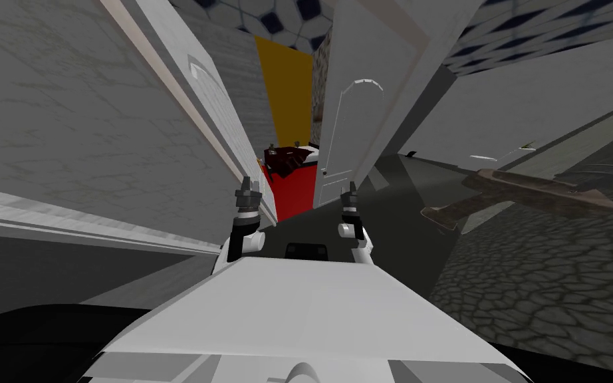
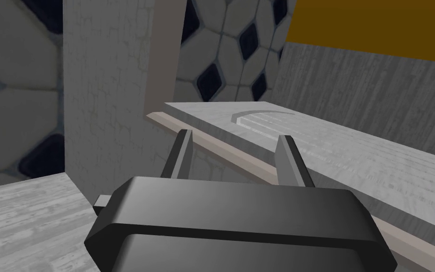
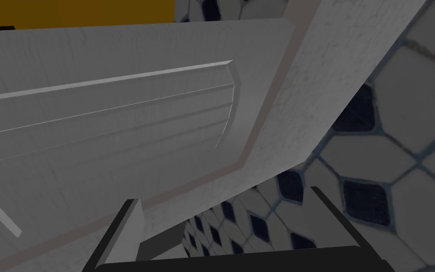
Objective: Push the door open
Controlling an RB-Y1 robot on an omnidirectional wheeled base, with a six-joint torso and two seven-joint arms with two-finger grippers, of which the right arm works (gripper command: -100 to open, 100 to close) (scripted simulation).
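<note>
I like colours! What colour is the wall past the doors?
Orange-yellow wall, best in the head view.

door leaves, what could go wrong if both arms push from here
Left gripper is open, aimed at the pale edge strip of the left door leaf; a thin finger could snag or slide off it. Right gripper, also open, faces the right door leaf at a slant, so it might skid. Red block beyond the gap may stop a leaf.

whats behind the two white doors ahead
Between the left door and the right door, a gap shows a yellow wall and a red block with dark clutter on top. The doors cover part of the view to either side.
</note>
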